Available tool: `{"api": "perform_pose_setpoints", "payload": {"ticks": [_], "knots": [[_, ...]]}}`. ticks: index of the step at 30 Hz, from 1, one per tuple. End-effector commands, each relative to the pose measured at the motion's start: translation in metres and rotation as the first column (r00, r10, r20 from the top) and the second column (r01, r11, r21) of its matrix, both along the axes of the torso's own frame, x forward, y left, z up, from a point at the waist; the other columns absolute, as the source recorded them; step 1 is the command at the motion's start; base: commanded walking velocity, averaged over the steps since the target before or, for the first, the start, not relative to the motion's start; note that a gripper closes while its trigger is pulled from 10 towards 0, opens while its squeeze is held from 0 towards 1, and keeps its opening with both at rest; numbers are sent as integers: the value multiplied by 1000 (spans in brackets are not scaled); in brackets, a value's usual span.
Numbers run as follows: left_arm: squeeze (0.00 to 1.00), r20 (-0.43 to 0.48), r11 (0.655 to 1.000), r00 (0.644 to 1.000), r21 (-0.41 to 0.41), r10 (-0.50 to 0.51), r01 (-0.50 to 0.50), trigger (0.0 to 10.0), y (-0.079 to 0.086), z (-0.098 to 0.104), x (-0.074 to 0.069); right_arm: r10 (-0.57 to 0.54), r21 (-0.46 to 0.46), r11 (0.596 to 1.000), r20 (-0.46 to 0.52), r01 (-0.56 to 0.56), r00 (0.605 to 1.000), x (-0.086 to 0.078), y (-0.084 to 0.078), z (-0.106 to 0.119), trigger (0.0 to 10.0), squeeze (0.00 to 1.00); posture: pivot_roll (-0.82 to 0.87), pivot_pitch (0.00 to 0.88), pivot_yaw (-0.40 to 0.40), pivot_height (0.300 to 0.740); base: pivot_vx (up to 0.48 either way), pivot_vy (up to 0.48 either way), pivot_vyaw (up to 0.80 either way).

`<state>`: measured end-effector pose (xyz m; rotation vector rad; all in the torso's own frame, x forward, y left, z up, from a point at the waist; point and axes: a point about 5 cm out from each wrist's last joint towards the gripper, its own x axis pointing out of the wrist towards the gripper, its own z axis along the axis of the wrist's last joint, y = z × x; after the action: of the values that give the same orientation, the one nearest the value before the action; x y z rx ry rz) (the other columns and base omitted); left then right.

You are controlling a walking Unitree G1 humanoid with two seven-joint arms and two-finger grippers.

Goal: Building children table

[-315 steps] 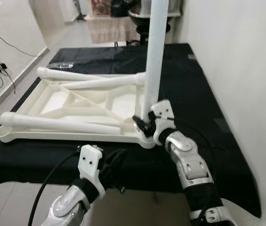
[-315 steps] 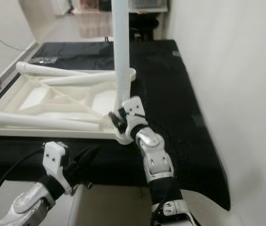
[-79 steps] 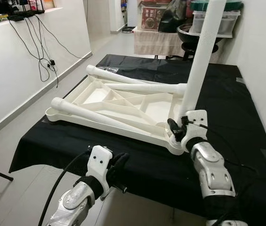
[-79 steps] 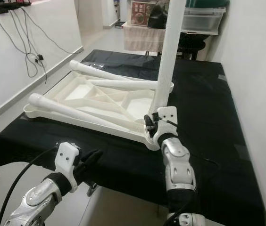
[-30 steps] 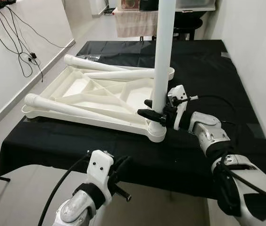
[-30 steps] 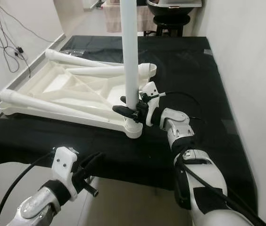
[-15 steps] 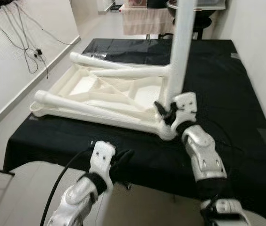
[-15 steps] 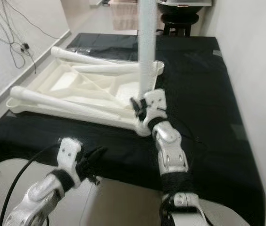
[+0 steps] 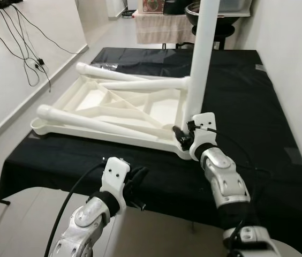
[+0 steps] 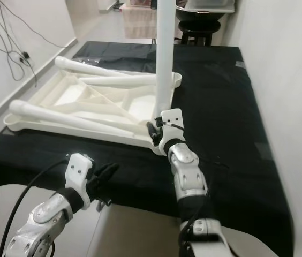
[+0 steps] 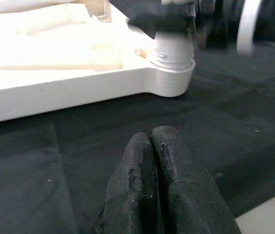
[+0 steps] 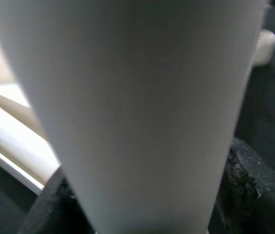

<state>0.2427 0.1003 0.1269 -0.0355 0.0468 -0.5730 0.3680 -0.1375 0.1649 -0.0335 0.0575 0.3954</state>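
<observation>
- Table top (image 9: 113, 110), white plastic, lies upside down on the black-covered counter (image 9: 247, 107), ribbed underside facing up.
- I see one white leg (image 9: 200, 59) standing upright in the corner socket nearest my right arm; its top runs out of frame.
- Three loose legs lie flat on the upturned top: one (image 9: 95, 124) along the near edge, another (image 9: 113, 75) across the far side, with a third (image 9: 145, 84) beside it pointing toward the far corner socket.
- My right claw (image 9: 182, 136) pinches the upright leg just above the socket; in the right wrist view the leg's pale shaft sits right against the camera with a black finger (image 12: 247, 180) on either side of it.
- My left claw (image 11: 152, 146) hangs at the near edge of the counter, fingers pressed together on nothing, pointing toward the socket corner (image 11: 171, 73).
- Cables (image 9: 22, 48) trail down the white wall on my left, and a dark bowl (image 9: 194, 8) sits beyond the counter's far end.
</observation>
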Motion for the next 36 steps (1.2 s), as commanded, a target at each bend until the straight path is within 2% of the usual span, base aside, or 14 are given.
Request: {"api": "perform_pose_setpoints", "payload": {"ticks": [1, 2, 4, 7, 9, 10, 19, 20, 21, 22, 24, 33, 35, 36], "knots": [[0, -5, 1000, 1000, -11, 0, 0, 10000, 0, 0, -4, 244, 53, 967, 95, -250, 965, 3, 17, 23, 10000, 0, -48, 96, 47, 740, 0, 0, 0], [0, -5, 1000, 1000, -11, 0, 0, 10000, 0, 0, -4, 244, 53, 967, 95, -250, 965, 3, 17, 23, 10000, 0, -48, 96, 47, 740, 0, 0, 0], [0, -6, 1000, 1000, -18, -7, 7, 10000, -2, 2, -10, 494, -1, 868, 111, -497, 862, -2, 27, 32, 10000, 0, -29, 121, 49, 740, 0, 0, 0], [0, -7, 1000, 1000, -20, -10, 10, 10000, -2, 3, -12, 569, -27, 822, 104, -569, 816, -4, 29, 33, 10000, 0, -29, 121, 49, 740, 0, 0, 0], [0, -18, 999, 1000, -32, -17, 16, 10000, -3, 5, -21, 674, -11, 737, 72, -675, 735, -2, 34, 36, 10000, 0, 5, 168, 53, 740, 0, 0, 0], [0, -22, 999, 1000, -36, -18, 17, 10000, -3, 5, -24, 692, -2, 720, 65, -694, 719, 0, 36, 37, 10000, 0, 8, 172, 55, 740, 0, 0, 0], [0, -48, 998, 999, -50, -25, 22, 10000, -1, 9, -41, 740, 19, 673, 0, -740, 673, 7, 51, 35, 10000, 0, 69, 224, 68, 740, 0, 0, 0], [0, -51, 999, 998, -50, -24, 21, 10000, -1, 10, -43, 747, 16, 665, -4, -747, 665, 7, 53, 35, 6510, 0, 74, 229, 68, 740, 0, 0, 0], [0, -51, 999, 998, -50, -24, 21, 10000, -1, 10, -43, 747, 16, 665, -4, -747, 665, 7, 53, 35, 6510, 0, 74, 229, 68, 740, 0, 0, 0], [0, -54, 998, 998, -51, -22, 19, 10000, 0, 10, -44, 750, 23, 662, -1, -749, 662, 8, 53, 35, 0, 0, 75, 233, 70, 740, 0, 0, 0], [0, -56, 998, 998, -52, -20, 18, 10000, 0, 10, -45, 751, 30, 660, 2, -750, 661, 9, 52, 36, 0, 0, 75, 233, 69, 740, 0, 0, 0], [0, -61, 999, 998, -47, -13, 10, 10000, -1, 8, -35, 640, -15, 768, 39, -640, 767, 8, 17, 22, 0, 0, 18, 183, 54, 740, 0, 0, 0], [0, -60, 999, 998, -41, -9, 6, 10000, 0, 7, -31, 513, -63, 856, -6, -513, 858, 3, 9, 7, 0, 0, 4, 168, 49, 740, 0, 0, 0], [0, -56, 999, 998, -33, -4, 2, 10000, 2, 5, -27, 87, -18, 996, 19, -87, 996, 6, 5, 4, 0, 0, -33, 155, 31, 740, 0, 0, 0]]}}
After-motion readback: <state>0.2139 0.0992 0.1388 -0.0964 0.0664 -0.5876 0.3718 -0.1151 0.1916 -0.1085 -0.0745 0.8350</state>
